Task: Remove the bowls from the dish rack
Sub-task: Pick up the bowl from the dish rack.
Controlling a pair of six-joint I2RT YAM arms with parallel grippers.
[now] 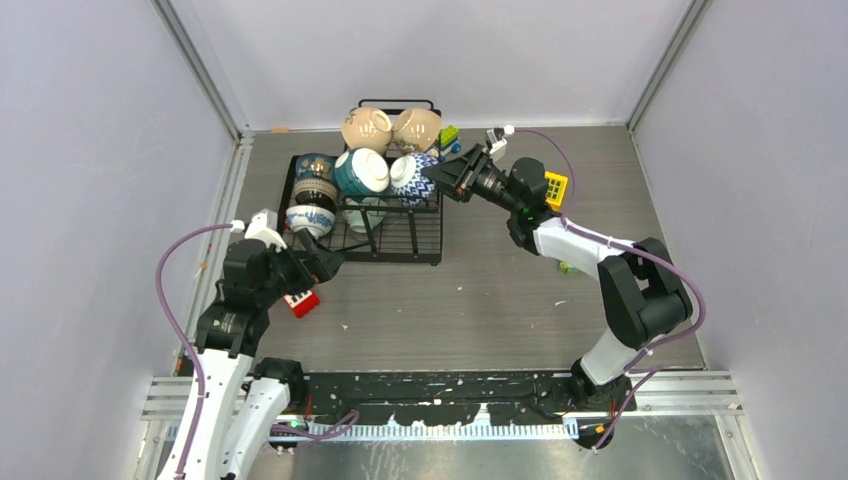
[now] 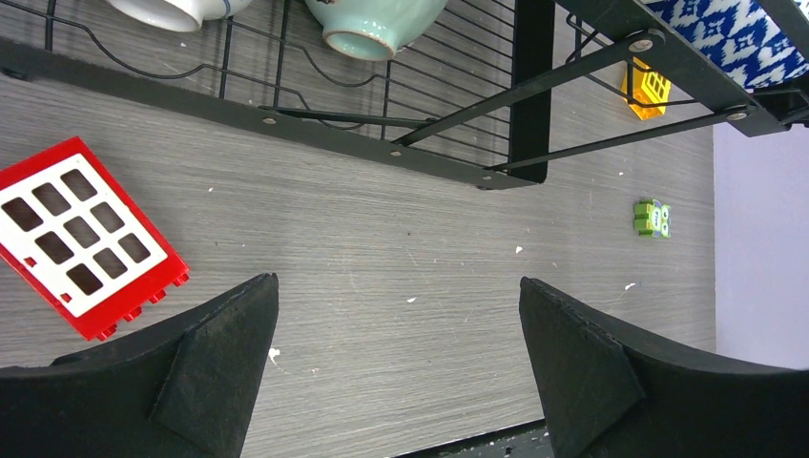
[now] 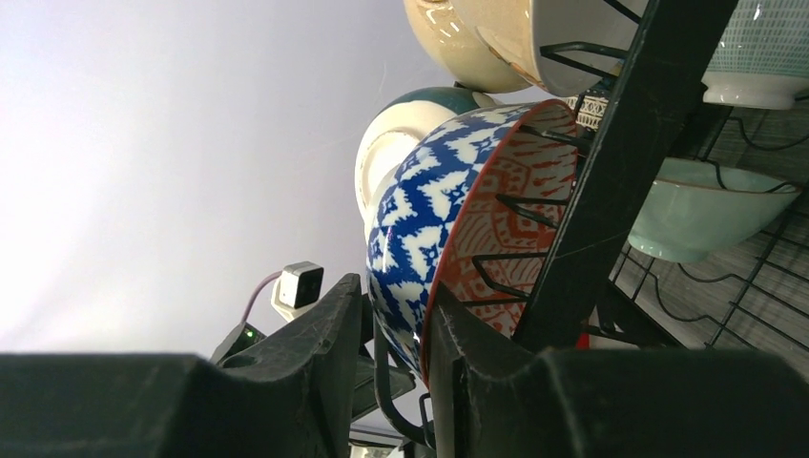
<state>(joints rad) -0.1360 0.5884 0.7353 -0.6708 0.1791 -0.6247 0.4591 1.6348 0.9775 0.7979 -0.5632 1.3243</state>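
Observation:
The black wire dish rack [image 1: 400,240] stands at the back middle and holds several bowls. Two cream bowls [image 1: 366,128] sit on the raised back. A teal-and-white bowl [image 1: 360,171] and the blue-and-white bowl [image 1: 412,177] are in front of them, with patterned bowls [image 1: 312,192] stacked at the left. My right gripper [image 1: 435,172] reaches in from the right. In the right wrist view its fingers [image 3: 329,334] straddle the rim of the blue-and-white bowl [image 3: 420,219], which has a red-patterned inside, narrowly closed on it among the tines [image 3: 620,162]. My left gripper [image 1: 320,262] is open and empty over the table [image 2: 396,315], in front of the rack [image 2: 530,86].
A red block [image 1: 301,302] lies by my left gripper and shows in the left wrist view [image 2: 81,234]. A yellow block [image 1: 556,187] and a small green block [image 1: 567,267] lie right of the rack. A pale green bowl [image 2: 377,24] sits low in the rack. Walls close in on three sides.

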